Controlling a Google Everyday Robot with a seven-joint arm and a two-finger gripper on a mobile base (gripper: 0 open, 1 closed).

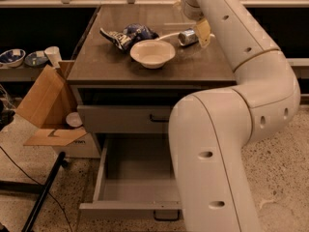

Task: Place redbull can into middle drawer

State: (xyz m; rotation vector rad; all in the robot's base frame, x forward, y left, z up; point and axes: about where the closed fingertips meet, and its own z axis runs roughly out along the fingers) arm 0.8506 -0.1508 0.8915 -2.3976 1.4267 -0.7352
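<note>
The redbull can (pixel 186 36) lies on its side on the dark countertop (pixel 203 64), just right of the white bowl (pixel 152 52). My gripper (pixel 202 32) is at the can's right end, low over the counter at the back right. I cannot tell whether it touches the can. The middle drawer (pixel 112 168) stands pulled out below, with its grey floor bare and its dark handle (pixel 166 217) at the front. My large white arm crosses in front of the drawer's right half and hides it.
A blue and white snack bag (pixel 126 35) lies behind the bowl. The shallower upper drawer front (pixel 120 119) is shut. An open cardboard box (pixel 46 105), a cup (pixel 52 56) and small bowls (pixel 12 57) are at the left, and a black stand leg (pixel 41 197) lies on the floor.
</note>
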